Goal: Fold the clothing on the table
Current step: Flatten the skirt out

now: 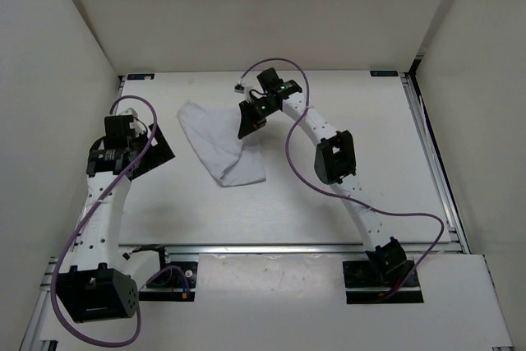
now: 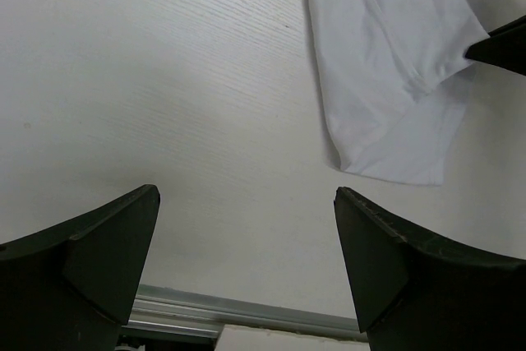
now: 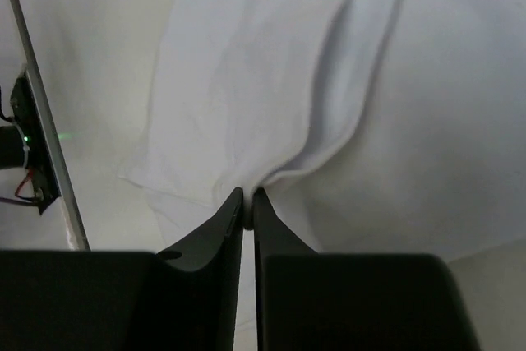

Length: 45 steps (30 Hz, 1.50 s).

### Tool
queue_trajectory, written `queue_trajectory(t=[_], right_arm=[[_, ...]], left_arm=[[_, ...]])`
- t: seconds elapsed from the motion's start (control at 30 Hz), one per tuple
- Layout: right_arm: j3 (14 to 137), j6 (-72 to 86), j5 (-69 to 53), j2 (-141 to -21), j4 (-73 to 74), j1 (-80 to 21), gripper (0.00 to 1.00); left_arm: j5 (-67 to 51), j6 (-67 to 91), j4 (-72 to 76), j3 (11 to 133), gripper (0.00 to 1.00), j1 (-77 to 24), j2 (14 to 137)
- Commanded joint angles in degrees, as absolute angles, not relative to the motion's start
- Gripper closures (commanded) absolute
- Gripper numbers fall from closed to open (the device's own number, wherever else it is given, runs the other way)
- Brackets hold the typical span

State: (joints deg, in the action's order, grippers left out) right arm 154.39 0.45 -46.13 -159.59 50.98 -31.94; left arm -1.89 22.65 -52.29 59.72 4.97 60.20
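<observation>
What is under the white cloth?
The clothing lies flat on the table, which shows bare beside it. Anything beneath the fabric is covered and cannot be seen. The right gripper pinches its edge.

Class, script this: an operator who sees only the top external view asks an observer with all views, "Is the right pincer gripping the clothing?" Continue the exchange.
Observer: Yes. The right wrist view shows the right pincer shut on a bunched fold of the clothing.
Operator: And the left pincer?
Observer: Its wrist view shows it wide open over the table, holding nothing.
Operator: Is cloth within its reach?
Observer: The clothing's hemmed corner lies ahead, apart from both fingers.
</observation>
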Motion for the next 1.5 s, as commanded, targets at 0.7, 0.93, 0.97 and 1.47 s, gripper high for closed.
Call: queue_trajectory(t=[0.7,0.93,0.97,1.47], right_arm=[[150.41,-48.25,-57.05,-129.12,75.85,-52.12,0.01],[124.91,-32.28,-59.04,-119.89,65.05,-36.34,0.07],[124.72,-30.78,-59.15,-120.06,65.30,-32.30,0.09],[104.42,-28.13,-56.00,-109.09,66.63,-12.13,0.22]], left_arm=[[5.71,21.61,-55.64,62.05,0.01,-2.01,60.11],[4.92,20.32,-50.81,64.25,0.02,-12.03,67.83],[5.53,19.52,-51.15,66.08,0.01,-15.43,70.29],[17.48,-0.53,-49.39,90.60,0.02,-23.56,109.50]])
